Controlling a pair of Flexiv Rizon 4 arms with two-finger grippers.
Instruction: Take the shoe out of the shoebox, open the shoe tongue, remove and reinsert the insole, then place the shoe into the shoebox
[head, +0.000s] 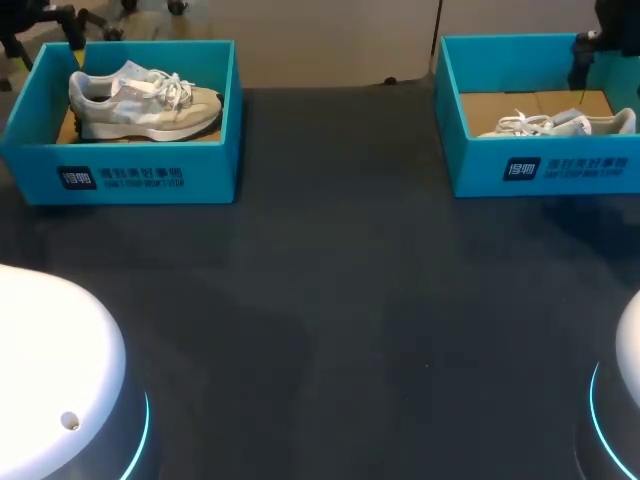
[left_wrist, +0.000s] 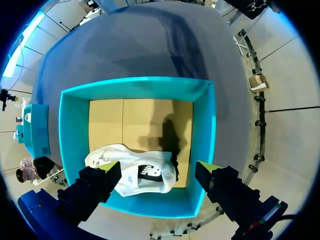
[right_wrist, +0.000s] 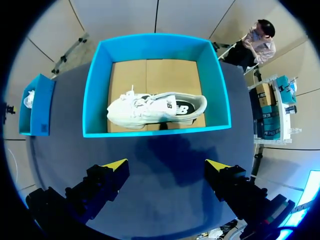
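White and grey lace-up shoe (left_wrist: 132, 175) lies on the brown floor of the teal cardboard shoebox (left_wrist: 135, 86) at my left, close against the wall nearest the left tool (left_wrist: 159, 169). That tool hangs above it with its yellow-tipped fingers spread wide, touching nothing. The right tool (right_wrist: 166, 165) is likewise spread and empty, over the dark table (head: 330, 300) and short of a second teal shoebox (right_wrist: 155, 47) holding a matching pale shoe (right_wrist: 150, 110).

Lifting the shoe out looks to be the step in hand, not yet begun. The near wall leaves little room, so the fingers should probably drop across the shoe's narrow width, both inside the rim. A firm part such as the collar or midfoot would likely hold better than the loose laces. A straight upward lift, until the sole clears the rim, should keep the light box from dragging along.
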